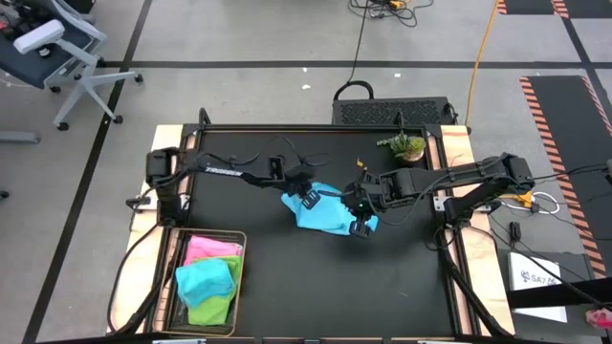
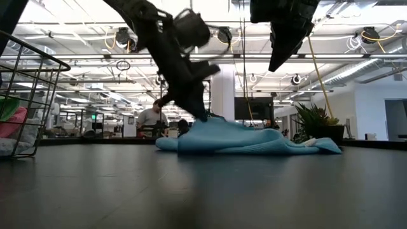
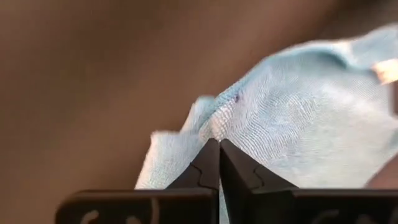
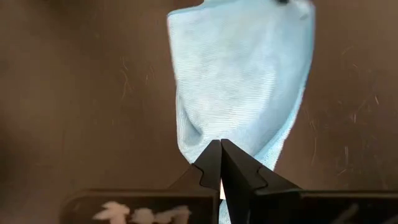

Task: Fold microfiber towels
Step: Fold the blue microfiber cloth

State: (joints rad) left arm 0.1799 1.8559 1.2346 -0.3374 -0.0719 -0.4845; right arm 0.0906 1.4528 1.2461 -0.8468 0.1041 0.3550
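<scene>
A light blue microfiber towel [image 1: 330, 215] lies crumpled on the black table's middle [image 2: 254, 141]. My left gripper [image 1: 308, 199] is at the towel's left end, shut on it [image 3: 219, 142]. My right gripper [image 1: 361, 225] hangs shut well above the towel's right part [image 2: 275, 67] and touches nothing; the towel [image 4: 242, 68] shows below it in the right wrist view. Pink [image 1: 212, 247], teal [image 1: 206, 279] and lime green [image 1: 212, 308] towels lie in the wire basket [image 1: 239, 277]. My left gripper pinches a bunched bit of cloth [image 3: 214, 124] at the towel's left end between its two fingers. It comes slanting down from the table's left side. The cloth rises in a small peak [image 2: 210, 121] at the fingertips, and the other parts of the towel lie on the table.
The wire basket [image 2: 38, 63] stands at the near left corner. A small potted plant [image 1: 406, 145] stands at the far right [image 2: 318, 124]. Bare black table lies in front of the towel. People sit in the room beyond the table.
</scene>
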